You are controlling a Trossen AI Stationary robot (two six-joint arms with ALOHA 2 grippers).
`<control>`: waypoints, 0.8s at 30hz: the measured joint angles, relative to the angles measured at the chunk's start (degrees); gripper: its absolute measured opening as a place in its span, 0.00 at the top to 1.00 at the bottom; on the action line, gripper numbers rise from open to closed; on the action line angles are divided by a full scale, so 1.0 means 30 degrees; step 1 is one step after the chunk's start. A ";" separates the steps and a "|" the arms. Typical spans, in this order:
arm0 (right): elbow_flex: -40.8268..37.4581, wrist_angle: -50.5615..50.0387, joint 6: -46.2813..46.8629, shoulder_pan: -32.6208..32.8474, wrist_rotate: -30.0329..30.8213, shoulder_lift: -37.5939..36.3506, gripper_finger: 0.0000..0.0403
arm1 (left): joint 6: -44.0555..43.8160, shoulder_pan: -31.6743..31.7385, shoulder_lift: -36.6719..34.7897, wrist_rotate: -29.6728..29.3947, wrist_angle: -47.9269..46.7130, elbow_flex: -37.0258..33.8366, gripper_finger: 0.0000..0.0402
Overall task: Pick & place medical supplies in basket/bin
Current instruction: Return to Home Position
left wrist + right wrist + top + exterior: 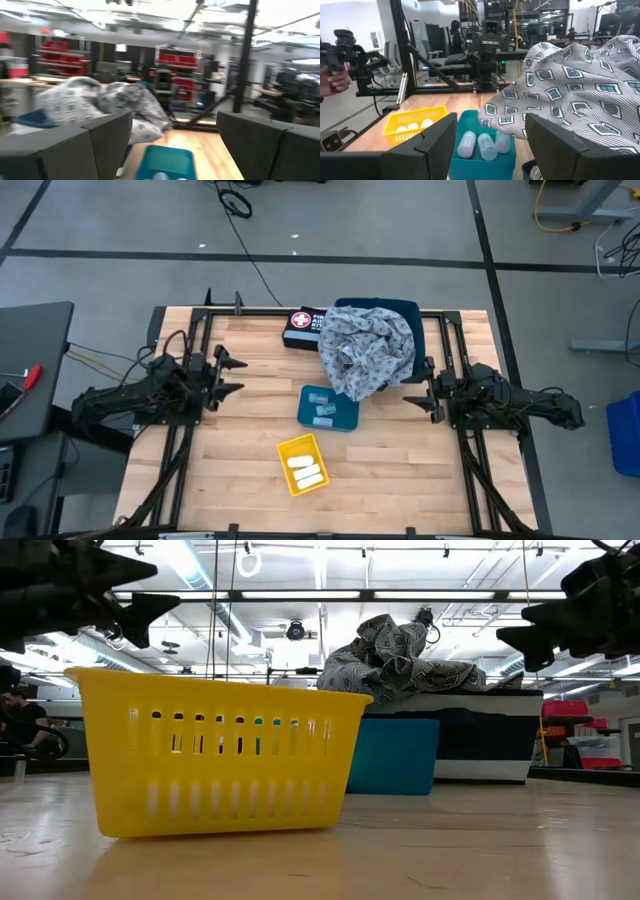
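Note:
A grey patterned cloth [365, 350] lies heaped on the dark blue bin [375, 306] at the far middle of the table, one side drooping over the bin's near rim. In front of it stands a small teal bin [345, 420] with small clear containers [485, 145] inside. Nearer still is a yellow basket [285, 448] holding white rolls [306, 471]. My left gripper [238, 376] hovers open at the table's left, pointing toward the cloth [100, 105]. My right gripper [412, 391] hovers open at the right, beside the cloth's edge [580, 85]. Neither holds anything.
A black first-aid box [300, 328] lies left of the dark blue bin. Black frame rails run along both sides of the table. Bare wood stretches across the near part on either side of the yellow basket [215, 755]. A person's hand [330, 80] shows beyond the table.

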 joint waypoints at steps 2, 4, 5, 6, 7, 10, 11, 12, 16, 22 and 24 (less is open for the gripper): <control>0.0000 -0.0002 0.0003 0.0000 0.0000 0.0000 0.39 | -0.0004 0.0000 0.0000 -0.0767 0.0000 0.0000 0.27; 0.0000 0.0001 -0.0029 0.0000 -0.0003 0.0000 0.39 | -0.0015 0.0000 0.0000 -0.1205 -0.0007 0.0000 0.27; 0.0000 0.0006 -0.0050 0.0000 0.0000 0.0000 0.39 | -0.0023 0.0000 0.0000 -0.1279 -0.0007 0.0000 0.27; 0.0000 0.0006 -0.0068 0.0000 -0.0001 0.0000 0.39 | -0.0028 0.0000 0.0000 -0.1285 -0.0005 0.0000 0.27; 0.0000 0.0006 -0.0179 0.0000 -0.0007 0.0000 0.39 | -0.0018 0.0000 0.0000 -0.1285 -0.0004 0.0000 0.27; 0.0000 0.0006 -0.0840 0.0000 -0.0005 0.0000 0.39 | 0.0262 0.0000 0.0000 -0.1280 -0.0007 -0.0007 0.27; 0.0000 0.0012 -0.1006 0.0000 -0.0007 0.0000 0.39 | 0.0455 0.0000 0.0000 -0.1286 -0.0009 -0.0007 0.27; 0.0000 0.0013 -0.1208 0.0000 -0.0007 0.0000 0.39 | 0.0618 0.0000 0.0000 -0.1318 -0.0022 -0.0007 0.27; 0.0000 0.0013 -0.1247 0.0000 -0.0007 0.0000 0.39 | 0.0301 -0.0007 0.0000 -0.1332 0.0132 -0.0007 0.27; 0.0000 0.0020 -0.1214 0.0000 -0.0015 0.0000 0.39 | 0.0385 -0.0007 -0.0002 -0.1256 0.0431 -0.0007 0.27; 0.0000 0.0027 -0.1221 0.0000 -0.0015 0.0000 0.39 | 0.0399 -0.0007 0.0000 -0.1264 0.0430 -0.0015 0.27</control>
